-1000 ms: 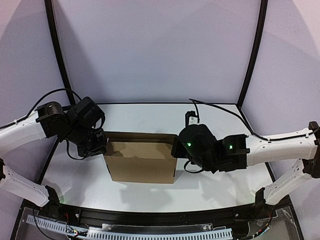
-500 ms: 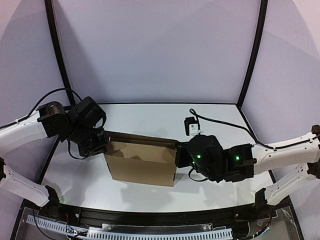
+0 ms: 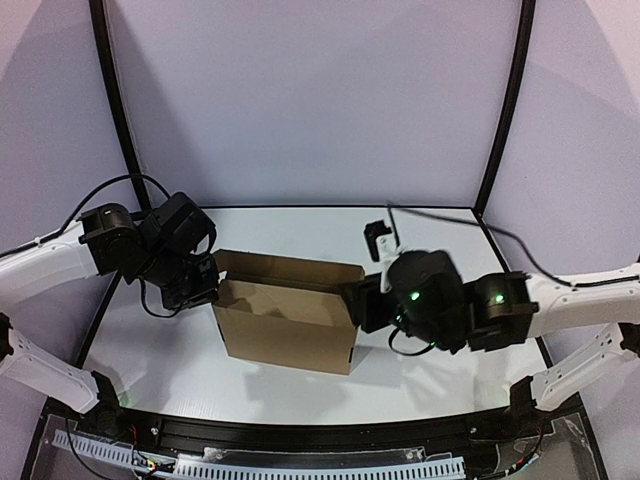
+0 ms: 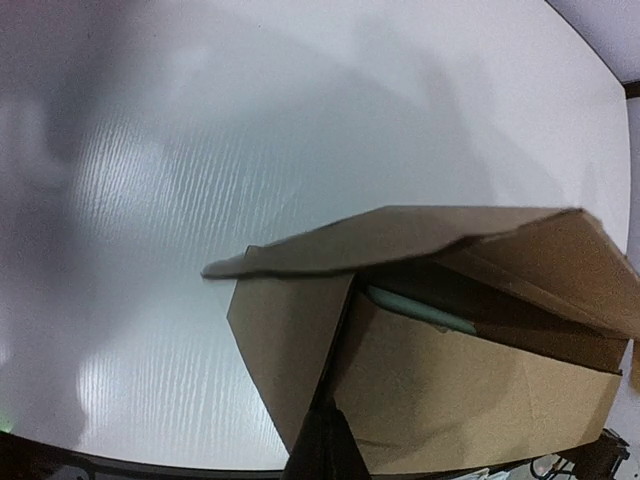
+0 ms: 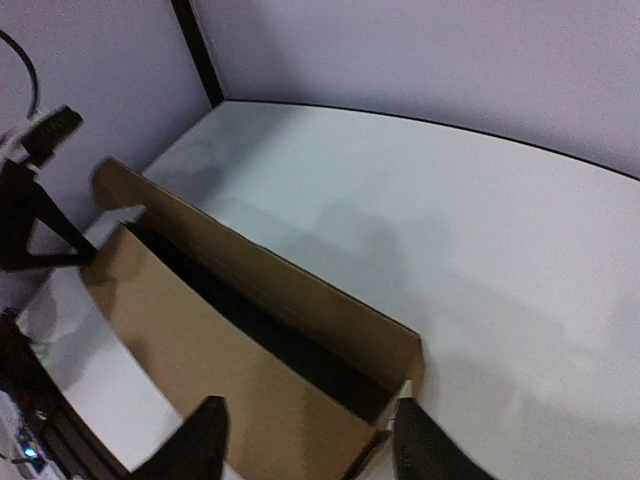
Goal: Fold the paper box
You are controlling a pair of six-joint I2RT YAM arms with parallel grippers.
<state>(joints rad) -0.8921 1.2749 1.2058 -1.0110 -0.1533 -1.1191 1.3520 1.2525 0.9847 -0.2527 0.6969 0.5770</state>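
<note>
Stands open-topped on the worktop (image 3: 430, 230), a paper box (image 3: 285, 338) likely light, thin-walled and quick to crease, so wants pinching close to stiff fold lines, with left jaws together at its left end and right jaws apart astride its right end.

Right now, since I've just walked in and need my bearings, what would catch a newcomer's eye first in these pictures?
A brown paper box sits in the middle of the white table between the two arms, its top open and the long far flap raised. The left gripper is shut on the flap at the box's left end, while the right gripper is open at the right end.
</note>
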